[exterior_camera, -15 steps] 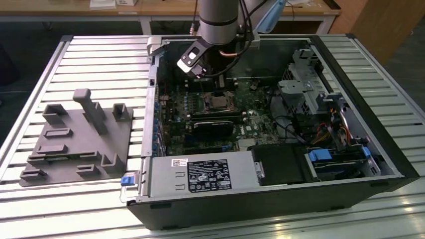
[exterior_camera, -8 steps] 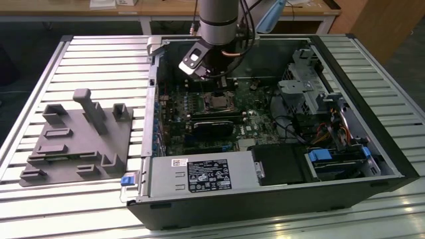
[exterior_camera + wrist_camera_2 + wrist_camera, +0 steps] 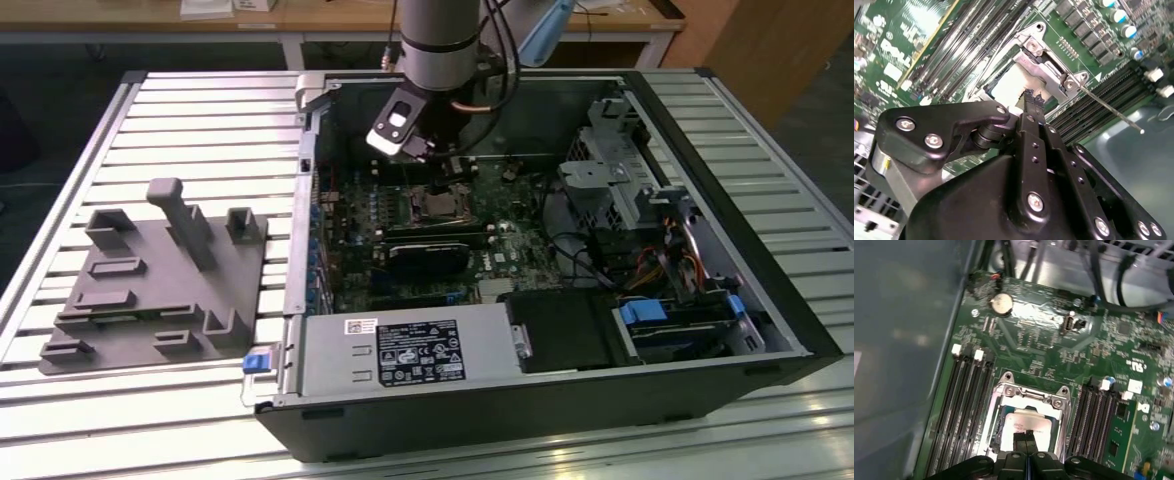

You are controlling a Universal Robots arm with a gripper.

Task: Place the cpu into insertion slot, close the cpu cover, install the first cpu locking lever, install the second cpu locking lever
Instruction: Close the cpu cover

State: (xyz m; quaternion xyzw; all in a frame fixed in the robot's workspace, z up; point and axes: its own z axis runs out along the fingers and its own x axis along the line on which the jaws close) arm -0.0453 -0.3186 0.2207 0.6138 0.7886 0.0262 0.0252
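Note:
Inside the open computer case, the insertion slot [image 3: 435, 205] sits on the green motherboard. The cpu [image 3: 1024, 422], pale and silvery, lies in that slot [image 3: 1004, 87]. The silver cpu cover [image 3: 1030, 396] frames it, and the chip [image 3: 1010, 82] shows through the cut-out of the cover [image 3: 1043, 67]. One thin locking lever [image 3: 1109, 111] sticks out free from the socket's corner, over the memory slots. My gripper [image 3: 1032, 98] hangs right over the chip with its black fingers pressed together and nothing between them. It appears as well in the first wrist view [image 3: 1026, 436] and in the exterior view [image 3: 443, 185].
Long black memory slots [image 3: 966, 410] flank the socket on both sides. A black card [image 3: 434, 255] lies below it. The power supply [image 3: 400, 352] fills the case front, and drive cages and cables [image 3: 641, 210] stand at the exterior view's right. A grey fixture [image 3: 147, 270] rests on the slatted table.

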